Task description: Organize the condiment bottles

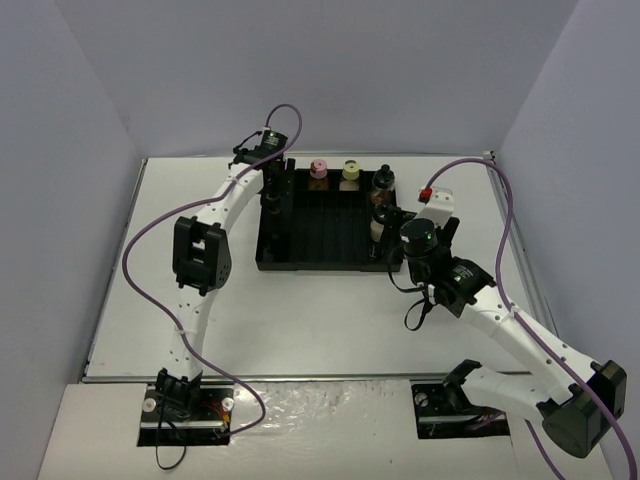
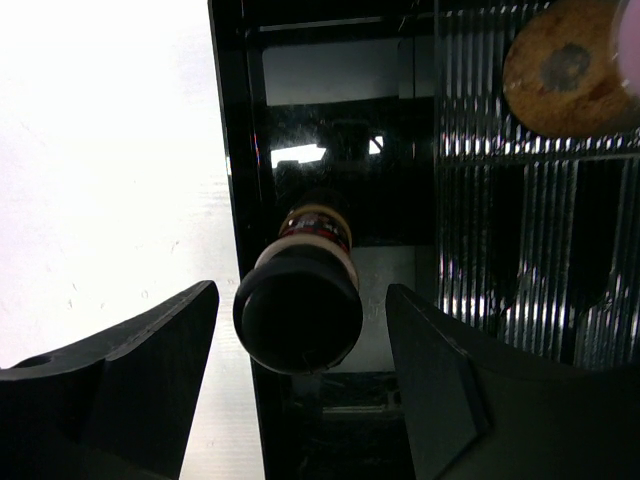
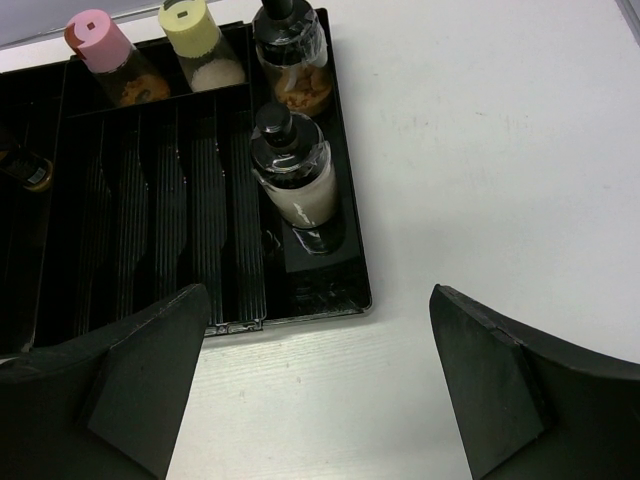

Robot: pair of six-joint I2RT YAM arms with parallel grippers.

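Observation:
A black-capped condiment bottle (image 2: 300, 312) stands upright in the left column of the black ribbed tray (image 1: 310, 262). My left gripper (image 2: 300, 345) is open around its cap, with a gap on each side. Along the tray's far row stand a pink-capped bottle (image 3: 100, 45) and a yellow-capped bottle (image 3: 192, 30). In the right column are two black-capped bottles, one with brownish filling (image 3: 292, 65) and one with white filling (image 3: 292, 170). My right gripper (image 3: 315, 375) hangs open and holds nothing, over the table by the tray's near right corner.
A white bracket with a red connector (image 1: 436, 199) sits on the right arm's wrist. The white table (image 1: 330, 330) is enclosed by pale walls at the left, back and right. Purple cables loop off both arms.

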